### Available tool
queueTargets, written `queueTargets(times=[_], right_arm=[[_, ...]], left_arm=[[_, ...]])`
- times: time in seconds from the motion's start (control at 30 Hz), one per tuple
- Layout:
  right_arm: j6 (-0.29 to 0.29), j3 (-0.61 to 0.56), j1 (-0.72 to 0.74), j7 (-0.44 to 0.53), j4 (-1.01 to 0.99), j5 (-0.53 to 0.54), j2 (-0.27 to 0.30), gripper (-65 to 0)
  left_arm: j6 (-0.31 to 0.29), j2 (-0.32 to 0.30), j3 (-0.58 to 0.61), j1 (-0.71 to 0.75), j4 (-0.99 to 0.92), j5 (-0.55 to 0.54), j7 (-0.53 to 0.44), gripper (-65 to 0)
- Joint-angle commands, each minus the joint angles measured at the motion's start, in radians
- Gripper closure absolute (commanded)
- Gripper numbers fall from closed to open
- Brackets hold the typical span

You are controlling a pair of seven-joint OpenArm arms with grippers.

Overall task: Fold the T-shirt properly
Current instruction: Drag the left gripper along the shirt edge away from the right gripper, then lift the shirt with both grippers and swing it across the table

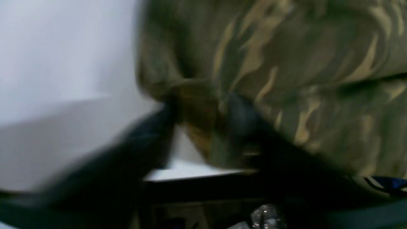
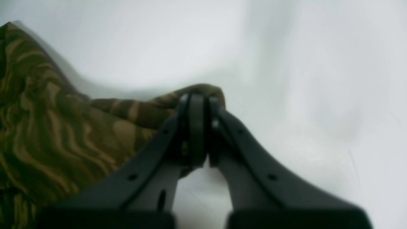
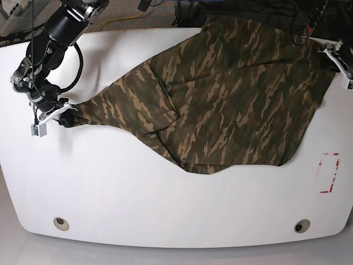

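The T-shirt (image 3: 231, 94) lies spread on the white table (image 3: 165, 204), from the middle out toward 1 o'clock. The right gripper (image 2: 197, 98), at 9 o'clock, is pinching one stretched corner. The left gripper (image 1: 203, 127) is at 2 o'clock by the shirt's edge, too blurry to tell.

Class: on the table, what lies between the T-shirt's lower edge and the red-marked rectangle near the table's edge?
Only bare white table, in the base view.
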Motion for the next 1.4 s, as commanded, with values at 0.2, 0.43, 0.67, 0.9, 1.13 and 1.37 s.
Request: queueTargets(times=[0.2,0.43,0.67,0.9,1.13,1.37], right_arm=[[0.0,0.001,0.016,0.023,0.019,0.015,0.012,0.0],[0.0,-0.001,0.018,0.023,0.019,0.015,0.012,0.0],[0.0,-0.001,0.018,0.024,0.019,0.015,0.012,0.0],[0.0,-0.053,0.018,0.027,0.019,0.015,0.012,0.0],[0.0,-0.062,0.018,0.027,0.019,0.015,0.012,0.0],[-0.002,-0.062,0.018,0.027,0.019,0.015,0.012,0.0]], left_arm=[[0.005,-0.026,-0.012,-0.003,0.228,-0.023,-0.02,-49.9],[0.005,-0.026,0.048,-0.177,0.22,0.024,-0.02,-49.9],[0.005,-0.023,0.238,-0.441,0.024,0.204,-0.03,-49.9],[0.005,-0.021,0.382,-0.668,-0.286,0.325,-0.181,-49.9],[0.005,-0.021,0.447,-0.774,-0.538,0.368,-0.323,-49.9],[0.005,-0.021,0.537,-0.844,-0.775,0.363,-0.46,-49.9]])
